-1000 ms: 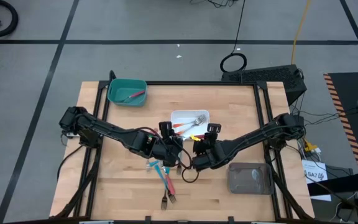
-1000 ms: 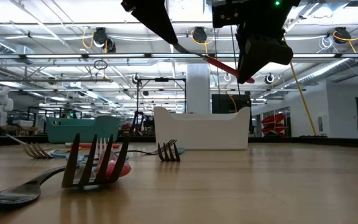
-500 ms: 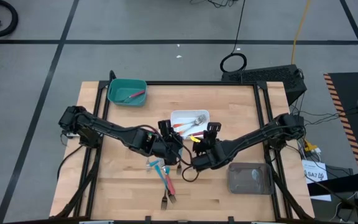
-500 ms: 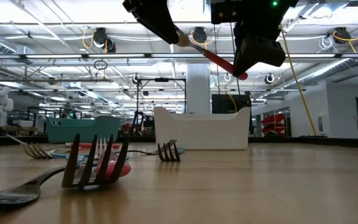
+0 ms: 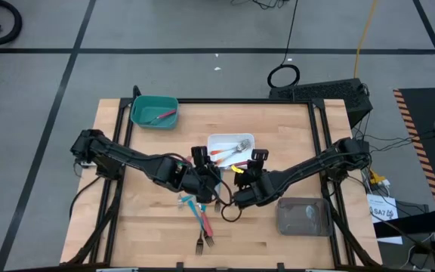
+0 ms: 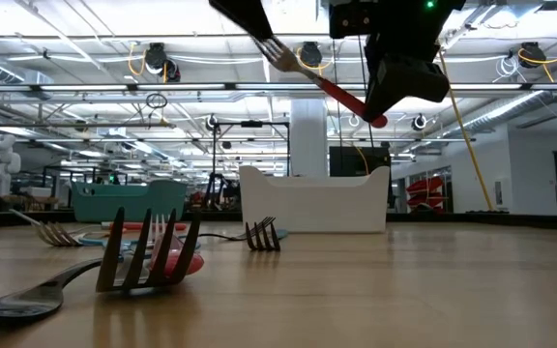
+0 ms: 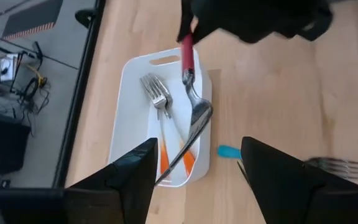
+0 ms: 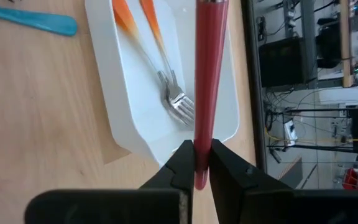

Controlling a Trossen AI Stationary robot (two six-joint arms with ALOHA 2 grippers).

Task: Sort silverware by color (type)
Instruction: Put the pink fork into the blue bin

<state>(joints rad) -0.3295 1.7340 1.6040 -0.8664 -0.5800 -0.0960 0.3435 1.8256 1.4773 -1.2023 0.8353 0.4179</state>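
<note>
Right pincer (image 8: 196, 163) clamped on red fork (image 8: 207, 74), mid-frame.
Left pincer (image 7: 194, 163) stood wide, empty, above white tray (image 7: 131, 112) with orange forks (image 7: 164, 149).

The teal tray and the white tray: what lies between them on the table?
Only bare wood, in the high view: teal tray, white tray.

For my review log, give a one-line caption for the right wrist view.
Right gripper shut on a red-handled fork above the white tray holding two orange-handled forks.
</note>
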